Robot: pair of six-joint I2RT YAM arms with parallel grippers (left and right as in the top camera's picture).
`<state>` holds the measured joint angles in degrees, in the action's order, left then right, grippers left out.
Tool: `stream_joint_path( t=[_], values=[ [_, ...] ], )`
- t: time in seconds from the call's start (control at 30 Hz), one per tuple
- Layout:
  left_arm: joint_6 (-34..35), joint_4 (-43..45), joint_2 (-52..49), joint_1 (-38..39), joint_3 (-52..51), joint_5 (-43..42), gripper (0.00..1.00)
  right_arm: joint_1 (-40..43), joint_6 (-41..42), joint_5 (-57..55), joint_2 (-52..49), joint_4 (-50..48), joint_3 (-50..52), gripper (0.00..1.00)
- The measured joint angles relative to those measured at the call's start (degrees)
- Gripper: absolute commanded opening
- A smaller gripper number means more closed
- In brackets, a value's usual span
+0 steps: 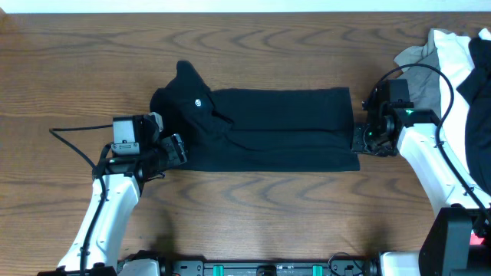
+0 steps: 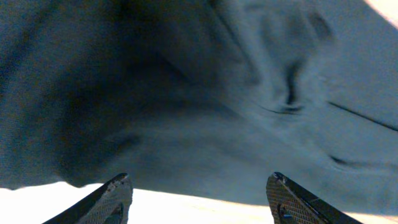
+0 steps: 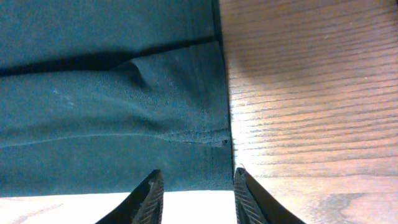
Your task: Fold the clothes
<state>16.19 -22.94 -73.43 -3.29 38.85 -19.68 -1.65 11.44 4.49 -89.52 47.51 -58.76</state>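
The black garment (image 1: pixel 276 126) lies in the middle of the wooden table (image 1: pixel 268 46), laid out as a long band running left to right. Its round white logo (image 1: pixel 198 102) shows near the left end, where a flap of cloth pokes up toward the far edge.

The left gripper (image 1: pixel 176 148) sits at the garment's near left corner. Its fingertips (image 2: pixel 115 198) are spread wide, and the rumpled dark cloth lies just ahead of them (nothing is caught between them).

The right gripper (image 1: pixel 365 139) is at the opposite end, over the near right corner. In the right wrist view its fingers (image 3: pixel 149 199) stand only part-way apart, a much narrower gap than the left's. The hemmed corner of the fabric lies flat between them, unpinched, with bare wood just beside it.

A heap of other clothes (image 1: pixel 441 57), grey, white and black, sits at the far right corner of the table, well apart from the black garment
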Motion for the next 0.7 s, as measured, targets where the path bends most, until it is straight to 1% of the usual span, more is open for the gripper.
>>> stream_joint_path(
  t=[0.03, 0.1, 0.17, 0.3, 0.5, 0.7],
  values=[
    [-0.20, 0.39, -0.22, 0.00, 0.00, 1.11, 0.68, 0.00, 0.00, 0.02, 0.00, 0.00, 0.00, 0.33],
    [-1.18, 2.01, -0.79, 0.00, 0.00, 3.39, 0.64, 0.00, -0.13, 0.00, 0.00, 0.02, 0.00, 0.23],
    [-1.53, 3.63, -1.38, 0.00, 0.00, 4.46, 0.57, 0.00, -0.63, 0.04, 0.00, -0.02, 0.00, 0.17],
    [-2.58, 6.71, -3.54, 0.00, 0.00, 5.77, 0.53, -0.39, -1.75, 1.03, -0.09, -0.48, 0.00, 0.17],
    [-2.75, 9.70, -7.74, 0.00, 0.00, 6.43, 0.53, -2.03, -3.02, 2.43, -3.23, -2.62, 0.00, 0.17],
    [-2.75, 9.68, -11.26, 0.00, 0.02, 6.60, 0.53, -2.91, -3.21, 2.91, -8.48, -4.57, 0.00, 0.19]
  ],
)
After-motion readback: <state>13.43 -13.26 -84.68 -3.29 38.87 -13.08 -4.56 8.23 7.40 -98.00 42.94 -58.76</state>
